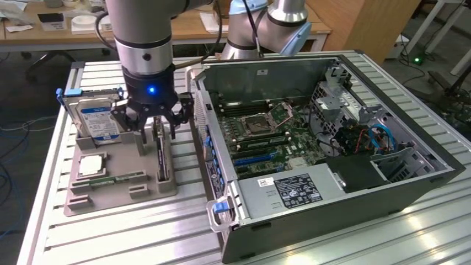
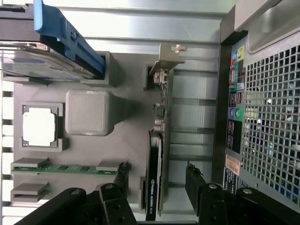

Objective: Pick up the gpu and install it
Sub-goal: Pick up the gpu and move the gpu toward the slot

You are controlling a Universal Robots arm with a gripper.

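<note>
- Underneath everything, a table (image 1: 110,243) of ribbed silvery slats. On it, a grey tray (image 1: 110,194) toward the exterior view's left and an open computer case (image 1: 412,182) lying on its side toward the right.
- Behind the table, wooden desks (image 1: 353,22) with papers, and the base of a second arm (image 1: 283,25).
- In the tray: a hard drive (image 1: 96,122) with a blue label, upright at the far end; a processor (image 1: 90,164) lying flat; a green memory stick (image 1: 116,179) standing on its long edge just beside it.
- Along the tray's side nearest the case: the gpu (image 2: 153,187), standing on its long edge in a slot, with its silvery end bracket (image 2: 167,58) toward the hard drive's end.
- Directly over the gpu: the hand (image 1: 152,126), pointing straight down, with a blue light glowing on its body.
- Spread open and holding nothing. One of the fingers (image 2: 123,178) on each side of the card, with a clear gap to either face in the wrist view.
- Close to the card's top edge; whether below it, cannot tell.
- Between the gpu and the case wall, only a narrow strip of bare slats.
- On the card's other side, a raised grey block (image 2: 89,112) of the tray, near the slot.
- Inside the case, a green motherboard (image 1: 265,138), open from above.
- Free space above the tray, apart from the arm itself.
</note>
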